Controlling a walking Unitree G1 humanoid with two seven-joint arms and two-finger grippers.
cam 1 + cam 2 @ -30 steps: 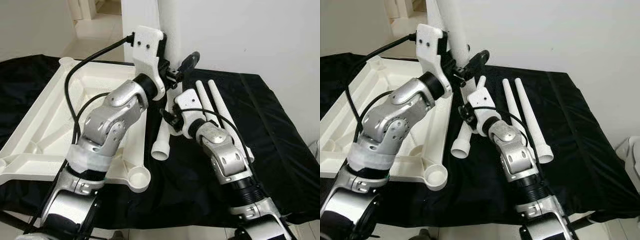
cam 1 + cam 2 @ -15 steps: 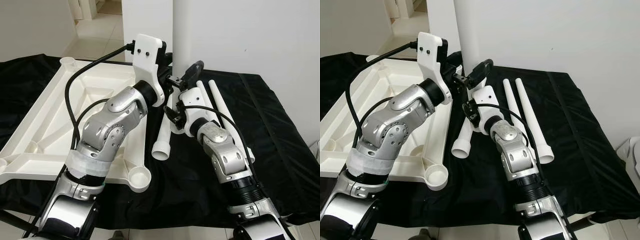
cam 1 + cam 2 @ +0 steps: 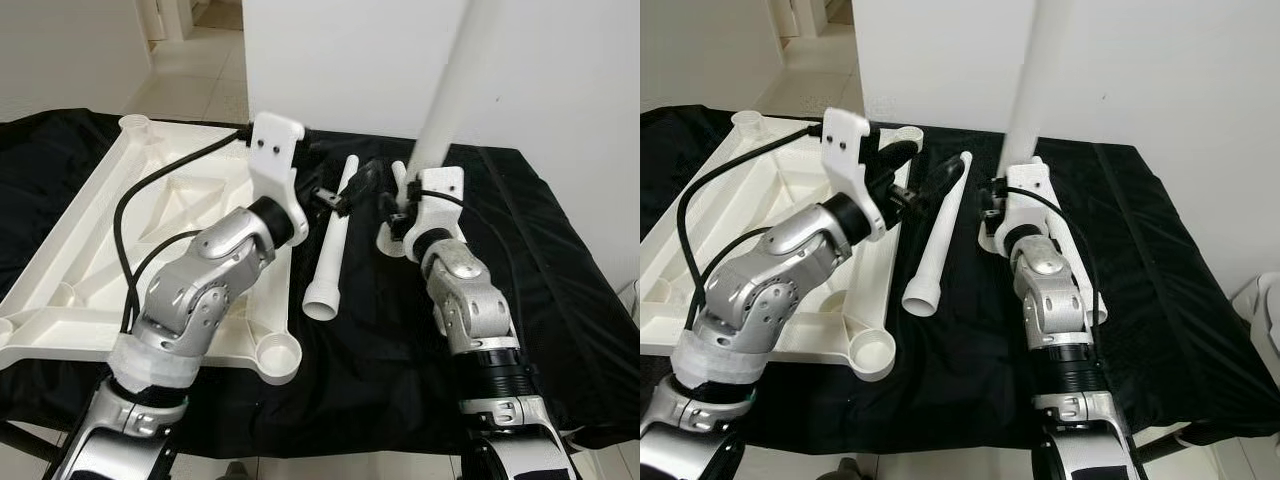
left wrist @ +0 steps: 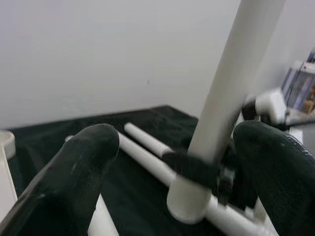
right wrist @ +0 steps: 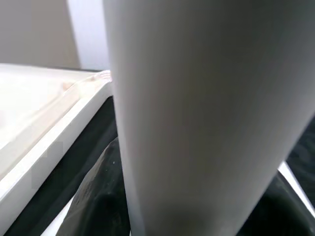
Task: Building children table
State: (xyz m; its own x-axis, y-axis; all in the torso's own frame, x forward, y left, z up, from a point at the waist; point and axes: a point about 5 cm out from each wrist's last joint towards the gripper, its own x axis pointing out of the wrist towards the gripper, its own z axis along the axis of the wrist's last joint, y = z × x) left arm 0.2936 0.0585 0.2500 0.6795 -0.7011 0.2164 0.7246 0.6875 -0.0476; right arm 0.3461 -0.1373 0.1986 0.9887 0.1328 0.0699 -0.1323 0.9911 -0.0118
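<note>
My right gripper (image 3: 398, 207) is shut on a white table leg (image 3: 450, 110), low on the leg just above its wide foot. The leg stands almost upright and runs up out of view, with the foot close over the black cloth. In the right wrist view the leg (image 5: 197, 123) passes close beside one black finger (image 5: 103, 196). My left gripper (image 3: 348, 190) is open to the left of it and holds nothing, and its two fingers (image 4: 83, 167) are spread with the leg (image 4: 231, 88) beyond them. The upturned white tabletop (image 3: 90, 230) lies at the left.
A second white leg (image 3: 332, 240) lies loose on the black cloth (image 3: 560, 280) between my arms. More legs (image 3: 1095, 315) lie behind my right arm. A white wall stands close behind the table. The cloth's front edge is near my body.
The leg has swung to the right and now stands upright in the right gripper. The left arm has dropped lower, and its fingers are apart from the leg.
</note>
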